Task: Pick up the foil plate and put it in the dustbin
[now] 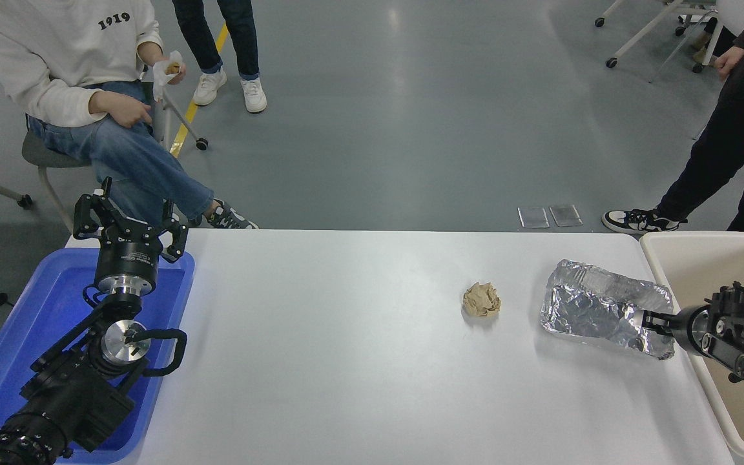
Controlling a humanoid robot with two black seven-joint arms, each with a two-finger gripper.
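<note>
The foil plate point(595, 305) is a crinkled silver tray near the table's right end, lifted and tilted slightly above the white table point(346, 361), with a shadow under it. My right gripper point(650, 320) comes in from the right edge and is shut on the plate's right rim. The beige dustbin point(662, 265) stands just right of the table, directly under my right arm. My left gripper point(130, 216) is parked at the lower left over the blue tray, its fingers spread open and empty.
A small crumpled tan paper ball point(482, 299) lies on the table left of the foil plate. A blue tray point(17, 349) sits at the table's left end. A seated person point(88, 77) and standing people are beyond the far edge.
</note>
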